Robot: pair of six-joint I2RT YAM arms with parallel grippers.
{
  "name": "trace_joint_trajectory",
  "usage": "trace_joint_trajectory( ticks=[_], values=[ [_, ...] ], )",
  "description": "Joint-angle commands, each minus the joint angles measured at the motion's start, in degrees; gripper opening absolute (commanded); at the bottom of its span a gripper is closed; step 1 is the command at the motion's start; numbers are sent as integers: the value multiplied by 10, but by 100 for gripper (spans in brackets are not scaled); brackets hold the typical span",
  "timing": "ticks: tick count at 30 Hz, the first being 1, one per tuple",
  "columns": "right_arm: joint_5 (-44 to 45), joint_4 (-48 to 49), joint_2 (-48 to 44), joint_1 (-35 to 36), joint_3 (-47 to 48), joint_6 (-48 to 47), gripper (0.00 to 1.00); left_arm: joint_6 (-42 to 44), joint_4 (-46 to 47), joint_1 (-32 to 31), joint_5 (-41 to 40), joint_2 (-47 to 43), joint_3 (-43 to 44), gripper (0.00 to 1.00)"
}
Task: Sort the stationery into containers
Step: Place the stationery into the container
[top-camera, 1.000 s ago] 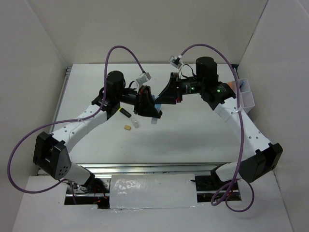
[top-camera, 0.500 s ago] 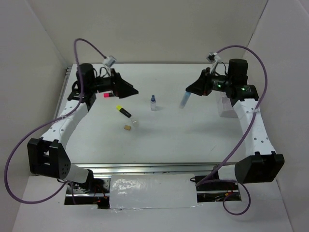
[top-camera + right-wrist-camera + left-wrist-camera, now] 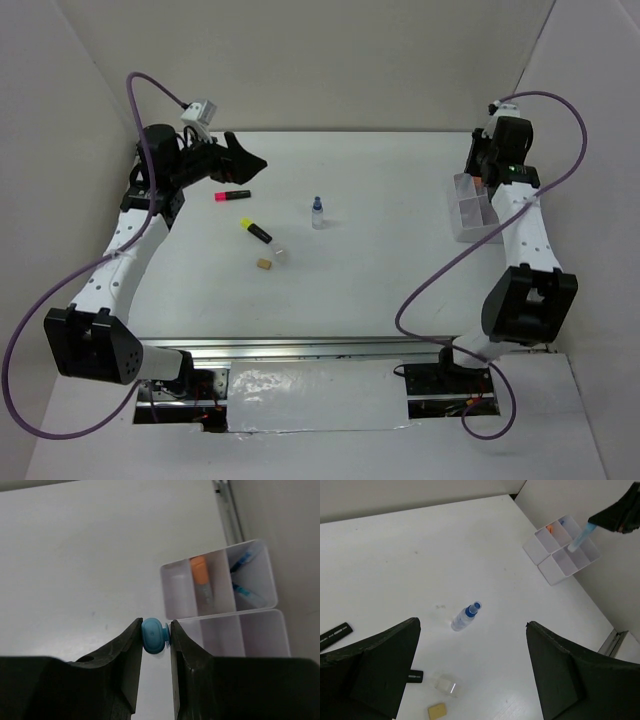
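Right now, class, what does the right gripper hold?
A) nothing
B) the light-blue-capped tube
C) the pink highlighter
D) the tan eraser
B: the right wrist view shows the right gripper shut on the light-blue-capped tube, while the pink highlighter and tan eraser lie on the table.

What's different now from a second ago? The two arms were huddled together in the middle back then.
The arms have parted. The right hand, gripping the blue-capped tube, swung out to the right and now holds it over the tray. The left hand pulled back to the far left, open and empty. The small bottle, pink highlighter, yellow highlighter and eraser lie where they were.
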Motion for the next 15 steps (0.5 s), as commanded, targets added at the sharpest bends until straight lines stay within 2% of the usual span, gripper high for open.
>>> trace_joint_trajectory(
  ticks=[1, 8, 15],
  values=[
    [135, 68, 47, -4, 62, 11, 0, 27, -6, -5, -16, -11, -3, 99],
    [249, 116, 132, 6, 122, -21, 0, 39, -14, -2, -30, -6, -8, 99],
    [246, 144, 187, 1, 147, -32, 0, 48, -7, 2, -31, -2, -20, 99]
  ],
)
